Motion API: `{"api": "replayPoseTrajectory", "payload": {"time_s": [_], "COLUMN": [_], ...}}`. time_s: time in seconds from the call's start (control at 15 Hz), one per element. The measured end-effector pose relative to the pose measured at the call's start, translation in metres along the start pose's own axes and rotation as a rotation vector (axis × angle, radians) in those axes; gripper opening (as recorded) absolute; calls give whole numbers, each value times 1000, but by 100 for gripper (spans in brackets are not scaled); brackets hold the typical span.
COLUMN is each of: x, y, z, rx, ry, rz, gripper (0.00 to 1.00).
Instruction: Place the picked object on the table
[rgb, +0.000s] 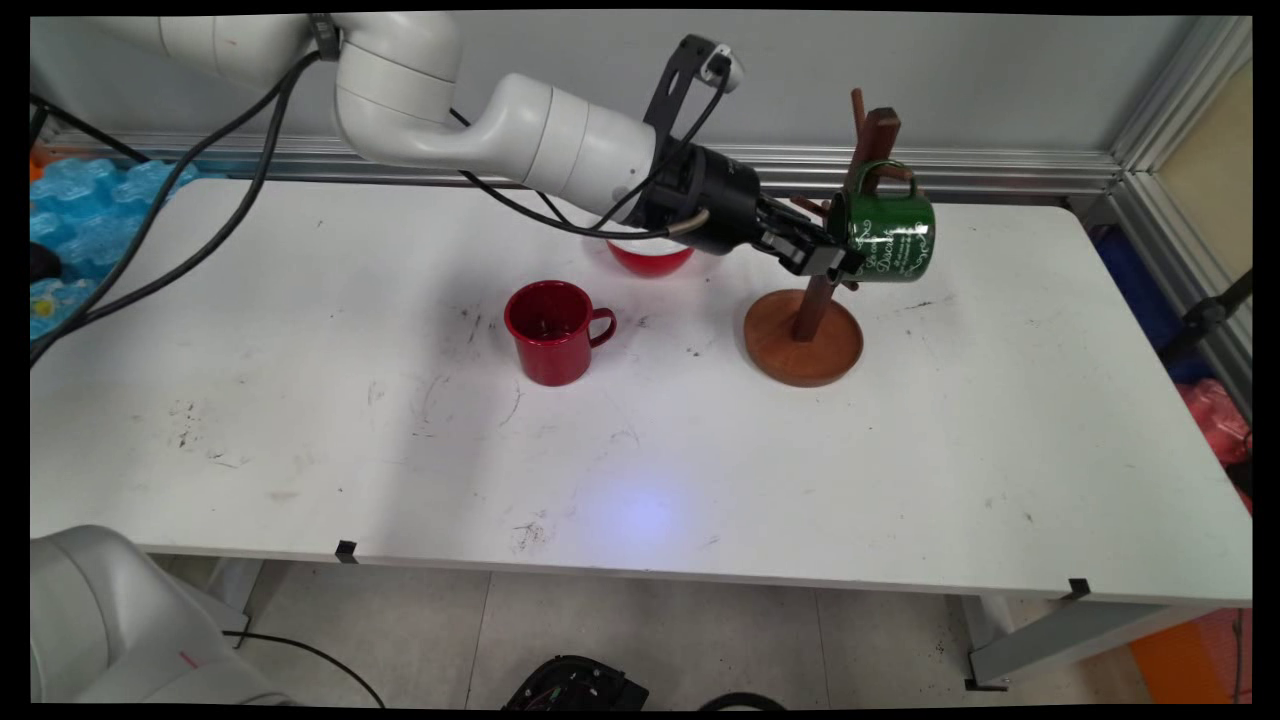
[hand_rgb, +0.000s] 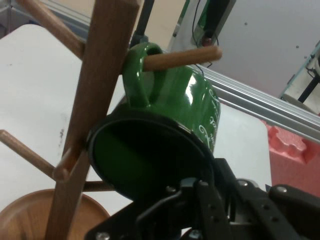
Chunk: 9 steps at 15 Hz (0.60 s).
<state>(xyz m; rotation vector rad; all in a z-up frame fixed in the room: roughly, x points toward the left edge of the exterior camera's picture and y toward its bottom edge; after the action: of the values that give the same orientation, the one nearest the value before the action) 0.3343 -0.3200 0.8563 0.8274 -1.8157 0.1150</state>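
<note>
A green mug (rgb: 895, 235) with white lettering hangs tilted on a wooden mug tree (rgb: 805, 345). Its handle is threaded over an upper peg (hand_rgb: 185, 57). My gripper (rgb: 840, 258) reaches in from the left and is shut on the mug's lower rim. In the hand view the green mug (hand_rgb: 185, 100) opens toward the camera, beside the tree's post (hand_rgb: 100, 90). There my gripper (hand_rgb: 202, 175) has one finger inside the rim and one outside.
A red mug (rgb: 550, 330) stands upright left of the tree, its handle to the right. A red bowl (rgb: 650, 258) lies behind it, partly hidden by my wrist. Other bare pegs stick out of the post. The white table (rgb: 700, 480) ends near the front.
</note>
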Motion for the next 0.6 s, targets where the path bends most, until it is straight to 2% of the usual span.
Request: {"api": "replayPoseTrajectory", "payload": {"time_s": [0.6], "x": [1], "y": [1], "z": [-4], "rx": [-1], "ry": [-2], "rz": [1], "gripper": [0]}}
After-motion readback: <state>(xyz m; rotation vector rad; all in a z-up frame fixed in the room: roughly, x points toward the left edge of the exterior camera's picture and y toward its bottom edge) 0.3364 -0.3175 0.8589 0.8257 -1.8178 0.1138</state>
